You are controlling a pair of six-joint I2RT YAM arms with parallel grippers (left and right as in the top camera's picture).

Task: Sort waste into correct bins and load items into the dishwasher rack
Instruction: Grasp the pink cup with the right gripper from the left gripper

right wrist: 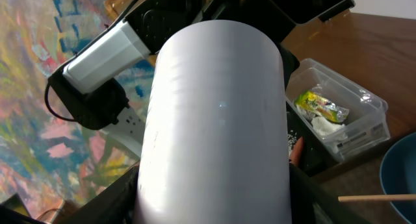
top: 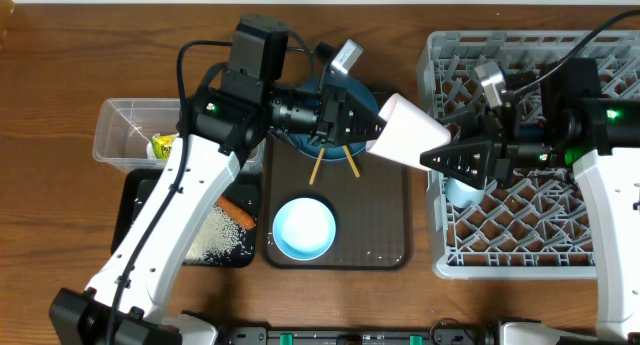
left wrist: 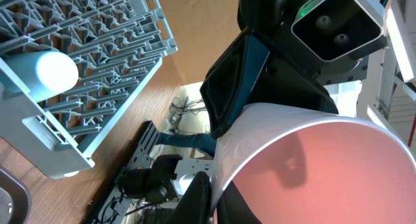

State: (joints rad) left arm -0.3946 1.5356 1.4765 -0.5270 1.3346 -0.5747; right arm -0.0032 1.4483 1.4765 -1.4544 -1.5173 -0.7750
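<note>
the small pink cup [top: 408, 133] hangs in the air over the right part of the brown rectangular serving tray [top: 385, 220], tipped on its side between the two arms. the left gripper [top: 368, 127] is clamped on the end of the cup nearer it, and the left wrist view looks straight into the cup's pink inside past its pale rim. the right gripper [top: 432, 161] meets the cup's other, lower edge from the side of the large grey plastic lattice rack [top: 530, 235]. in the right wrist view the cup's pale outer wall fills the space between that gripper's dark fingers [right wrist: 123, 201], one on each side, but whether they press on it i cannot tell. the small light-blue cup [top: 462, 192] lies in the rack near its left edge, just under the right gripper. the pale-blue bowl [top: 303, 228] sits on the serving tray, and two wooden chopsticks [top: 318, 165] lean off the dark-blue round plate [top: 365, 90] under the left arm. the yellow-green printed snack wrapper [top: 165, 145] and crumpled white tissue [right wrist: 322, 125] lie in the clear rectangular plastic box [top: 125, 120]; the orange carrot [top: 238, 213] and loose white rice grains [top: 215, 237] lie in the shallow black tray [top: 145, 200]
</note>
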